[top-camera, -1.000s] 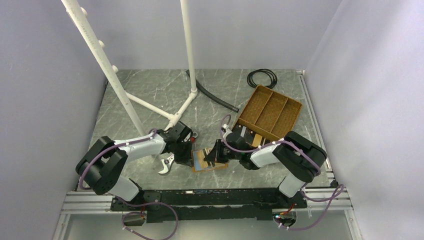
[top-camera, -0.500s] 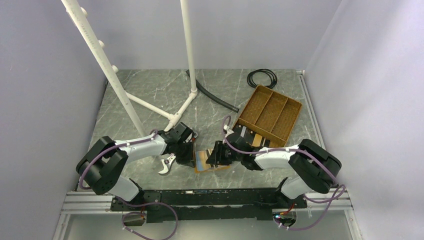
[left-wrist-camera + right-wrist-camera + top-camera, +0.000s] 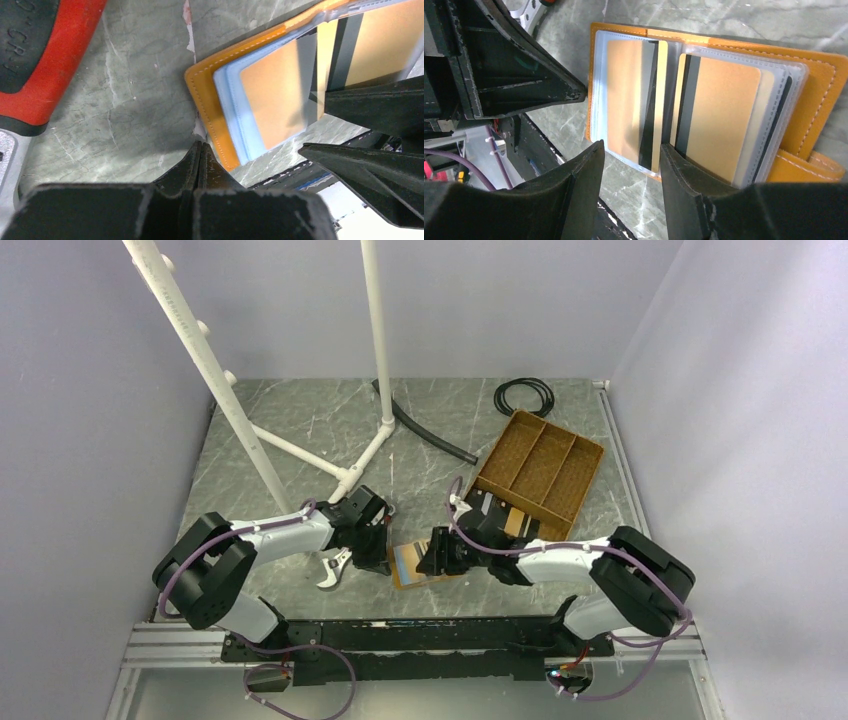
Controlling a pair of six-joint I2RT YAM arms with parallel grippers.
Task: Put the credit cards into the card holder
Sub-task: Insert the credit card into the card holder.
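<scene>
The card holder lies open on the table between my two grippers, orange with clear sleeves. Tan credit cards with black stripes sit in its sleeves. More loose dark credit cards lie by the brown tray. My left gripper is shut, with nothing between its fingers, its tip at the holder's left edge. My right gripper is open just over the holder's near edge, holding nothing. In the top view the left gripper and right gripper flank the holder.
A brown divided tray stands behind the right arm. A red-handled wrench lies left of the holder, its handle close to my left gripper. A white pipe stand, a black hose and a coiled cable occupy the back.
My right gripper has opened and its arm has swung a little to the right. The card holder has shifted slightly. The left gripper has stayed shut and in place.
</scene>
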